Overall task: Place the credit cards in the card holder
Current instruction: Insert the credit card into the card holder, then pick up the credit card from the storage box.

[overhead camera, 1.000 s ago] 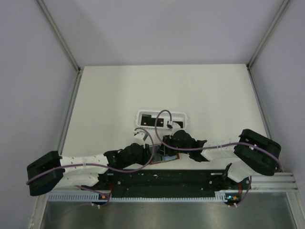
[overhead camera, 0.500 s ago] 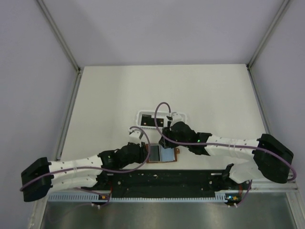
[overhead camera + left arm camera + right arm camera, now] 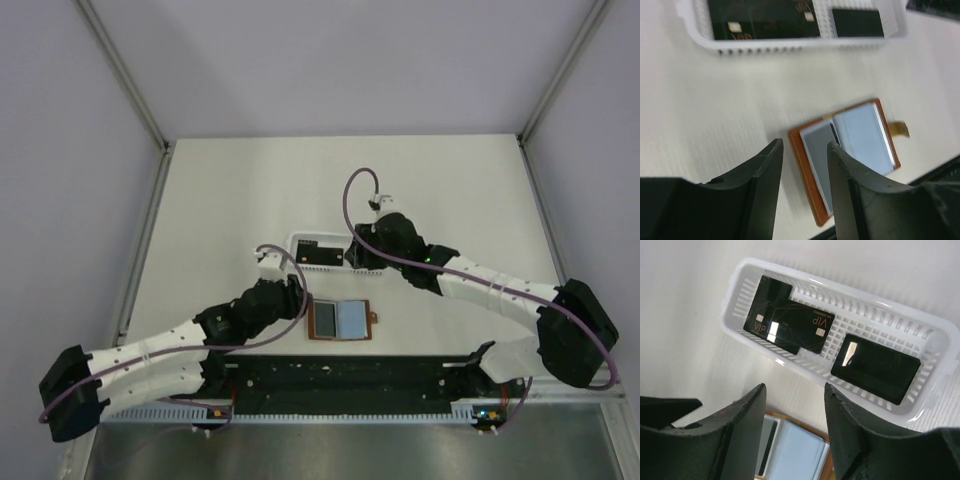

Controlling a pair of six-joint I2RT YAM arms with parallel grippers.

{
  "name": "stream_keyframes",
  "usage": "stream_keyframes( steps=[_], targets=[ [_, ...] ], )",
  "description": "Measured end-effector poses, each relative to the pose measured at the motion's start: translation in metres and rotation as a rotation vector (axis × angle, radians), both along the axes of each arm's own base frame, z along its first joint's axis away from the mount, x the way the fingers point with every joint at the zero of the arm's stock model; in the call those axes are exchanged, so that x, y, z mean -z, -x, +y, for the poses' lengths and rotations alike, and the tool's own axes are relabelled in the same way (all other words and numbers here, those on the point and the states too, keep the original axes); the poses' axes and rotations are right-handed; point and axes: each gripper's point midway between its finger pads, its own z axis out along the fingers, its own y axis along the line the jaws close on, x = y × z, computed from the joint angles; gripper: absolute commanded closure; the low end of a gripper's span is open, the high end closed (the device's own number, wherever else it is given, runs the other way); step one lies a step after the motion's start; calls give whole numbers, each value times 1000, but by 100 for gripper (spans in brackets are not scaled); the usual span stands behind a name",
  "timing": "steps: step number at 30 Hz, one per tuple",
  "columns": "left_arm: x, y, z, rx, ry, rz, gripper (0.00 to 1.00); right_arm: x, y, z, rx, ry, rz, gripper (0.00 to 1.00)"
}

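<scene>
Card holder (image 3: 340, 320) spread open and flat on white table (image 3: 450, 190), close to near edge, between the two arms. Brown leather border all round, grey and bluish inner pockets facing up, small clasp tab pointing toward right arm's side. Narrow dark strip along fold between pockets: card edge or shadow, not distinguishable.

Black credit cards (image 3: 785, 322) lying in white slotted basket (image 3: 790, 360), just beyond card holder and apart from it. Two cards with "VIP" lettering overlapping at one end of basket; third black card (image 3: 875, 367) flat and separate at other end.

At left edge of card holder, left gripper (image 3: 804, 147) low over table, fingers spread with nothing between them; contact with leather not discernible from wrist view. Above near wall of basket, right gripper (image 3: 792, 390) raised clear of table, fingers likewise spread apart and empty, all three cards visible beyond fingertips and corner of card holder visible below them.
</scene>
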Motion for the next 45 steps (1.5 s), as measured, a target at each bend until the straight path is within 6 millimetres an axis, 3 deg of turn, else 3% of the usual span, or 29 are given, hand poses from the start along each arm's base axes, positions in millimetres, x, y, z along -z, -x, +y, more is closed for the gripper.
stream_keyframes(
  steps=[5,10,17,30,37,45],
  targets=[
    [-24,-53,29,-177,46,-30,42,5,-9,5,-21,22,16,49],
    [-37,-103,61,-316,29,-45,40,10,-12,9,-48,30,42,49],
    [-50,-157,59,-309,-4,-49,42,9,-13,12,-85,16,53,49],
    [15,-168,57,-201,-62,104,49,4,-16,5,-87,2,43,49],
    [22,-177,38,-123,-39,142,59,17,-10,-1,-86,18,69,49],
    [30,-176,36,-108,-43,163,60,16,-8,-4,-83,16,67,49]
  ],
)
